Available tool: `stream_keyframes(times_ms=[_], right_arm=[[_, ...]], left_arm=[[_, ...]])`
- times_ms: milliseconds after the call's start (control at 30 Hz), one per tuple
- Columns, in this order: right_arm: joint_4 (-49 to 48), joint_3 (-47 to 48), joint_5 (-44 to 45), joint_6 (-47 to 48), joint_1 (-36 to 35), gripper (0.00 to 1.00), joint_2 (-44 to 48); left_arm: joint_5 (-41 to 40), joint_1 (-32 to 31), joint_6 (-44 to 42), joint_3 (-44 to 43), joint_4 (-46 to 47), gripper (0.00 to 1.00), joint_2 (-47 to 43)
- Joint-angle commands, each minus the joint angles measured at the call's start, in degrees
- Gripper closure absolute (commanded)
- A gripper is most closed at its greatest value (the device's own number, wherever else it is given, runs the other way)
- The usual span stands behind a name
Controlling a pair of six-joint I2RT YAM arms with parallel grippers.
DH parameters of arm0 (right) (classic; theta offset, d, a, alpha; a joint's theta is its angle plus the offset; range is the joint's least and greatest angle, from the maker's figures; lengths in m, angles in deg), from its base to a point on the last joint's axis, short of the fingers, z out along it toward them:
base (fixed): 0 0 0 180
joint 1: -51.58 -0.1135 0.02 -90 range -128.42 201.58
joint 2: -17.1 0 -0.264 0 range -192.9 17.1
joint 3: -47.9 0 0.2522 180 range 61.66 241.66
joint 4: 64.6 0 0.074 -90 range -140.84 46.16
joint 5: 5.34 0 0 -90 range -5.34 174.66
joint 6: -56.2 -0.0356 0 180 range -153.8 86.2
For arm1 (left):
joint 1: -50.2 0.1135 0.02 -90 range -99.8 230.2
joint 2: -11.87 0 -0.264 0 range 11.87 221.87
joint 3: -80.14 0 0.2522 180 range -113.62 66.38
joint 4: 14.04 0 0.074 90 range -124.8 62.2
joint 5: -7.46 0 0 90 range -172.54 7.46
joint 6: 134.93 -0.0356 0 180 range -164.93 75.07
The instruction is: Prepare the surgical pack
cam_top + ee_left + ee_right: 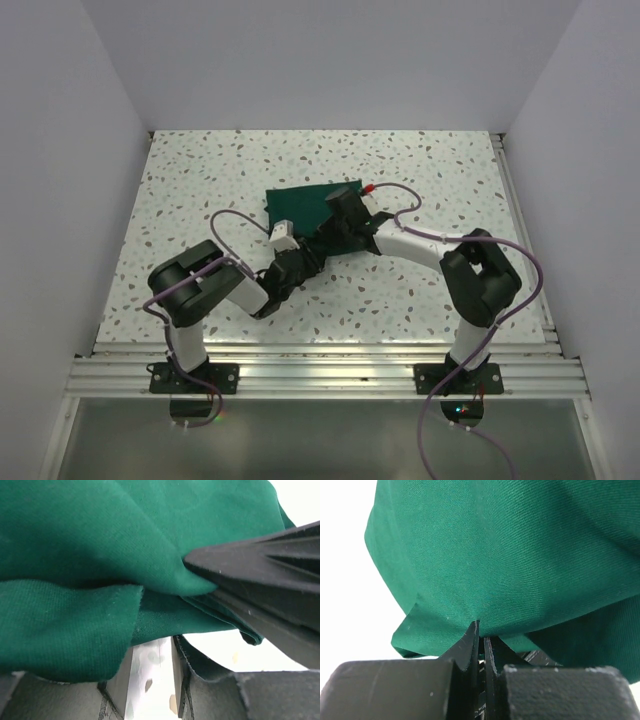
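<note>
The surgical pack shows only as a dark green cloth (305,200) lying folded mid-table. My right gripper (328,238) is at its near edge, shut on a fold of the green cloth (510,555), which bunches at the closed tips (481,630). In the left wrist view those black ribbed fingers (260,565) come in from the right and pinch the cloth (100,540). My left gripper (305,258) sits just under that lifted edge. Its jaws (152,652) stand apart, the speckled table shows through the gap, and the cloth drapes over the left finger.
The speckled white table (200,180) is walled at the back and both sides. A metal rail (320,365) runs along the near edge by the arm bases. Purple cables (240,225) loop over both arms near the cloth.
</note>
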Motion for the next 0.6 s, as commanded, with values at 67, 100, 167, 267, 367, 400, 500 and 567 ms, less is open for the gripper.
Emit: stream_keyframes(times_ms=[67, 100, 167, 267, 367, 400, 500, 567], right_arm=[[3.1, 2.0, -1.3, 0.3, -1.5, 1.00, 3.4], [3.2, 1.9, -1.1, 0.1, -1.6, 1.00, 3.5], [4.3, 1.9, -0.5, -0.1, -1.7, 1.00, 4.0], [4.5, 0.9, 0.2, -0.3, -2.3, 1.00, 5.1], [5.3, 0.2, 0.9, -0.9, -2.8, 1.00, 5.7], [5.5, -0.2, 1.8, -1.0, -3.1, 1.00, 6.2], [6.7, 0.0, 3.3, -0.9, -3.0, 1.00, 7.0], [7.2, 0.8, 4.6, -0.3, -3.0, 1.00, 6.7]], left_arm=[[-8.1, 0.5, -1.6, -4.2, 2.0, 0.59, 3.2], [-8.6, 0.4, -1.6, -4.5, 1.9, 0.59, 3.5], [-10.2, 0.4, -1.5, -4.4, 2.2, 0.58, 3.7], [-11.7, 0.4, -2.4, -4.4, 3.4, 0.57, 3.9], [-13.0, 0.4, -3.7, -5.4, 3.1, 0.56, 4.2], [-13.2, 0.3, -3.9, -5.5, 3.1, 0.56, 4.2], [-14.1, 0.4, -5.5, -4.7, 3.9, 0.55, 3.6], [-13.6, 0.1, -6.7, -2.9, 7.4, 0.55, 2.8]])
